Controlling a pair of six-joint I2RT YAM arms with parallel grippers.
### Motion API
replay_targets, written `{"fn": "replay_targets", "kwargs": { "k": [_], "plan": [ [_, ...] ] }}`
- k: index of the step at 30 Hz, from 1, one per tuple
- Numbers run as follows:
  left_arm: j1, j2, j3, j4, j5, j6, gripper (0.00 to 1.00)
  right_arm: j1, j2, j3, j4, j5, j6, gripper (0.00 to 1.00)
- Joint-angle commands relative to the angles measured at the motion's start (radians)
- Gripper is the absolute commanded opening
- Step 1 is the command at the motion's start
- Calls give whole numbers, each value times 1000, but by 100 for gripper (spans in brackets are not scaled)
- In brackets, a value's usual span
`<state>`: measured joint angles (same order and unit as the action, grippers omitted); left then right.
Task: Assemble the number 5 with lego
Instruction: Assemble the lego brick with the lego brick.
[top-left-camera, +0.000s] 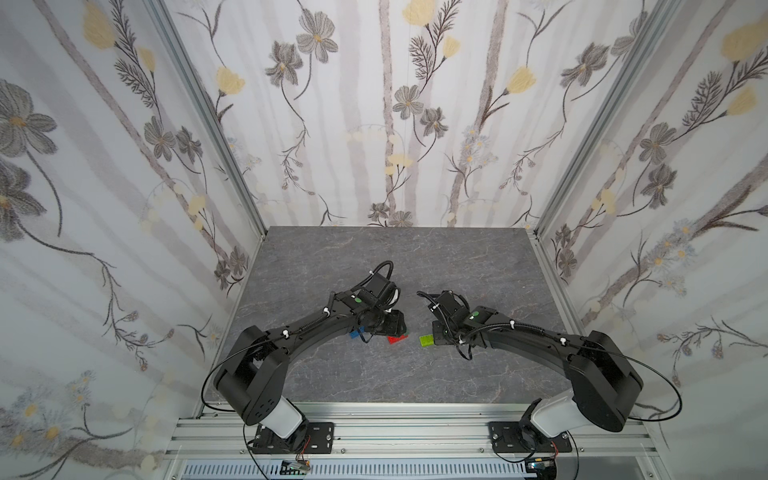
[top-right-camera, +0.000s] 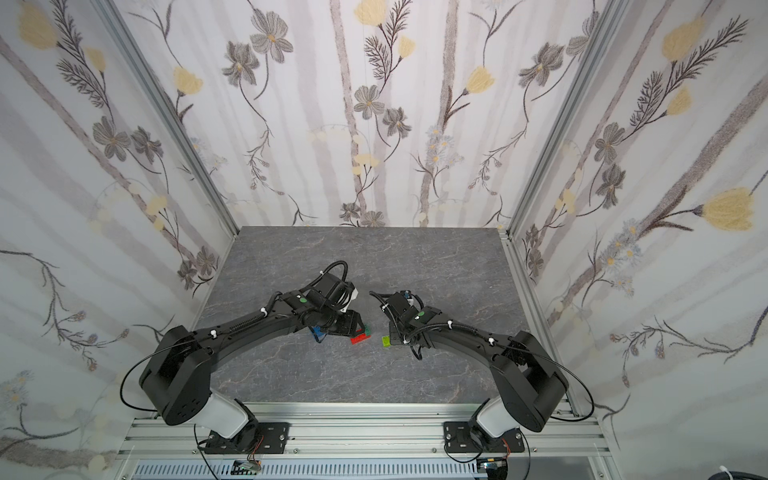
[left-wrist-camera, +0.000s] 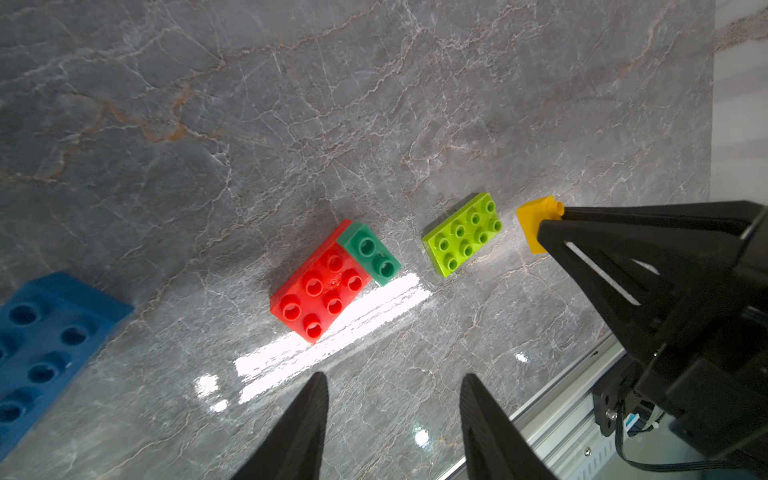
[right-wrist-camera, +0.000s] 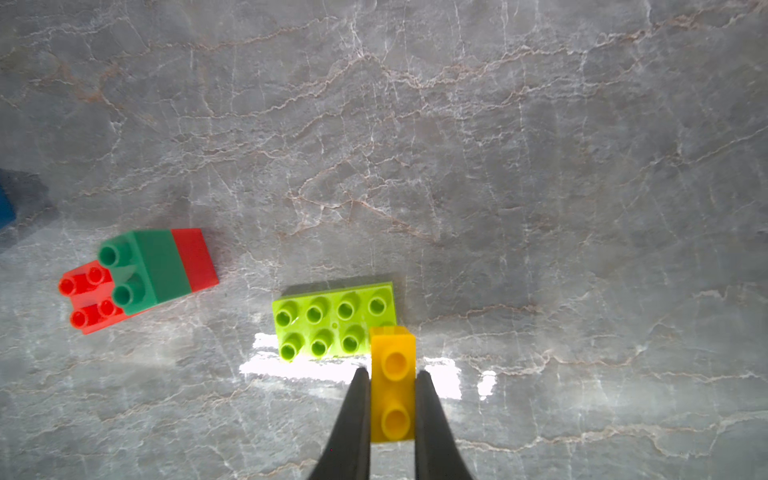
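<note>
Right gripper (right-wrist-camera: 392, 376) pinches the yellow brick (right-wrist-camera: 393, 382) at lower centre, just beside the lime-green brick (right-wrist-camera: 328, 322). Left gripper (left-wrist-camera: 395, 384) hangs open, empty; dark green brick (right-wrist-camera: 145, 270) sits on the red brick (left-wrist-camera: 318, 291), centre.

Enclosure: three walls (top-left-camera: 386, 104) papered in pale floral print, grey and yellow blooms on striped ground, at 9, 12 and 3 o'clock. Aluminium corner posts (top-left-camera: 208, 120). Tabletop (top-left-camera: 415, 257), grey marble-effect with rust veining (bright glare patches). Slotted aluminium rail (top-left-camera: 407, 432) at 6 o'clock.
</note>
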<state>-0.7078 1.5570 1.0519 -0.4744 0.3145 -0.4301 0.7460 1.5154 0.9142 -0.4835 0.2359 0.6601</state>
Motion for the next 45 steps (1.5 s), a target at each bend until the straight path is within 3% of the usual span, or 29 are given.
{"fn": "replay_targets", "kwargs": {
  "k": [1,30,45],
  "plan": [
    [1,-13,-9,11,-16,-19,52,4,16,-3,29,40,-20,14],
    [1,-48,-49,26,-24,-42,52,46,81,-38,94,64,-56,13],
    [1,-49,-54,24,-33,-39,52,111,150,-39,22,122,72,13]
  ]
}}
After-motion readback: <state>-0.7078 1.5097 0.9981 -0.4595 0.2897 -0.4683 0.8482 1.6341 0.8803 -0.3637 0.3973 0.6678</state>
